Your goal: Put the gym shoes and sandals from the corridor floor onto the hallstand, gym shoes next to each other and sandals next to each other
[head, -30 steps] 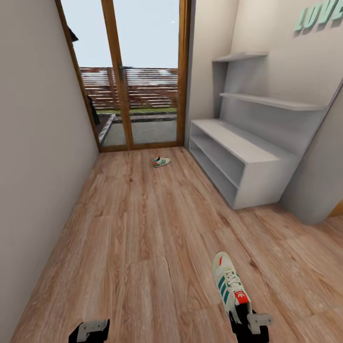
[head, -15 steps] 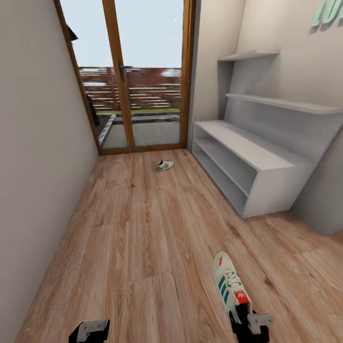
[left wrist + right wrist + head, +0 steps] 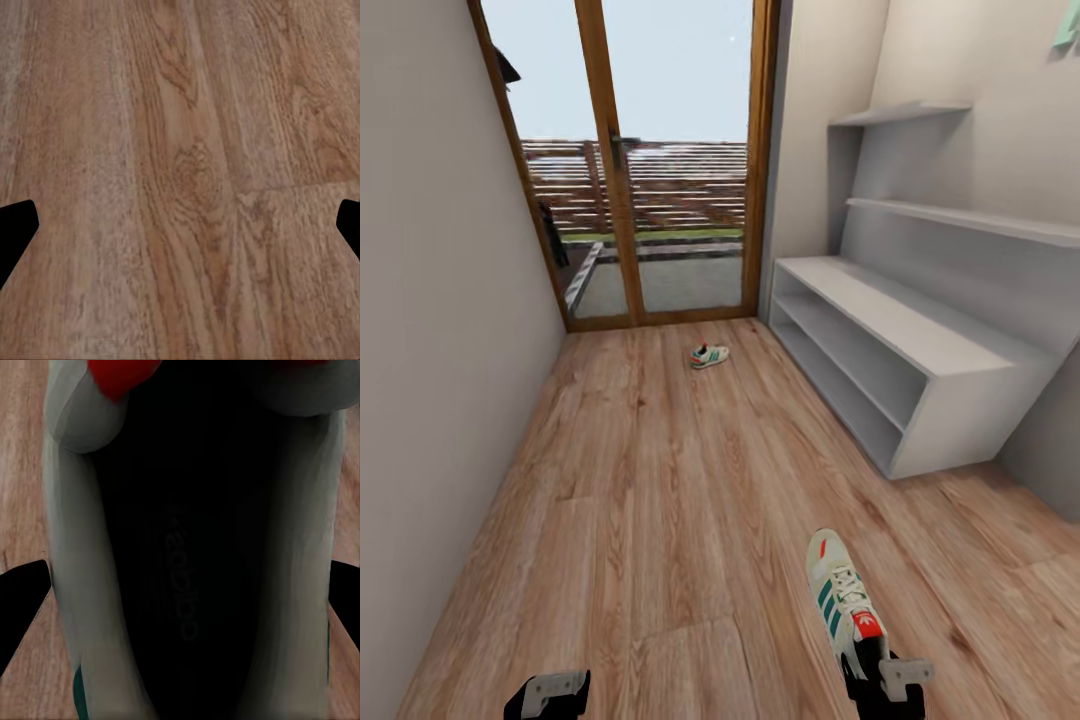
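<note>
Sneaker (image 3: 842, 597) held by heel in right claw (image 3: 887, 685), toe pointed forward; shoe rack (image 3: 920, 350) ahead-right. Left claw (image 3: 547, 694) spread wide, nothing held.

Each arm ends in a black housing carrying a pale grey angular bracket, seen on the left gripper (image 3: 548, 695) and the right gripper (image 3: 888, 682), while both wrist views show plain black, blunt-tipped fingers (image 3: 15, 232).

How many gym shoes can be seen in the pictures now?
2. One gym shoe is held in the right gripper, near the camera. The other gym shoe lies on the corridor floor near the glass door.
</note>
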{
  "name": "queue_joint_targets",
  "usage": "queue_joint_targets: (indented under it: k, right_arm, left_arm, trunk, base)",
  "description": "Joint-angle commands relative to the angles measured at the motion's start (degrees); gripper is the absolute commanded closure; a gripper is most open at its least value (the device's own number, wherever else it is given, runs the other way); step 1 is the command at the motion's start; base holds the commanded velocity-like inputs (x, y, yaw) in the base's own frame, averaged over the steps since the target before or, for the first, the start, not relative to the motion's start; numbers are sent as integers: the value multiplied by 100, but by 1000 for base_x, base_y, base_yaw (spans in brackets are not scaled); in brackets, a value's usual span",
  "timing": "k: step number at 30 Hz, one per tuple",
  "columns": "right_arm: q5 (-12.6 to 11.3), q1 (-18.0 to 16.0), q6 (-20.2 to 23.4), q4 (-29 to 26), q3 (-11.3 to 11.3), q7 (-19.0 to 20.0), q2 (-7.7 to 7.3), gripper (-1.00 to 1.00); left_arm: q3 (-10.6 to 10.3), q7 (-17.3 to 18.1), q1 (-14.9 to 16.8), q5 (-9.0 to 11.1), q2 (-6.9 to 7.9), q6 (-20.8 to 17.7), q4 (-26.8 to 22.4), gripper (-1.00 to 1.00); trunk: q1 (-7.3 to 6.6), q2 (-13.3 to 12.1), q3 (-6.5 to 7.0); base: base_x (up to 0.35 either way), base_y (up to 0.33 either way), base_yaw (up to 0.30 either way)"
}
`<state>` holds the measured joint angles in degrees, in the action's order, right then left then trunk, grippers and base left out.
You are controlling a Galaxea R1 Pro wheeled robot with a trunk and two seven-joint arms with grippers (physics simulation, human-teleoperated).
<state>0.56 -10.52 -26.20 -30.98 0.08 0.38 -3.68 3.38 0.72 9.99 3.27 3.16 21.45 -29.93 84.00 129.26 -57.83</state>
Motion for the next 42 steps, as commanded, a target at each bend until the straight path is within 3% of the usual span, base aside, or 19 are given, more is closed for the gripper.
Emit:
queue_joint_targets:
  k: [1, 42]
  right_arm:
    - [5, -3, -17, 3, 0, 5, -3, 100]
    - [5, -3, -17, 4, 0, 6, -10, 100]
  left_arm:
    - [-4, 8, 3, 34, 0, 17, 5, -100]
    - [-4, 8, 3, 34, 0, 17, 11, -100]
  trunk:
    - [2, 1, -5]
    - [2, 1, -5]
  base:
    - [332, 72, 0]
    - [334, 4, 0]
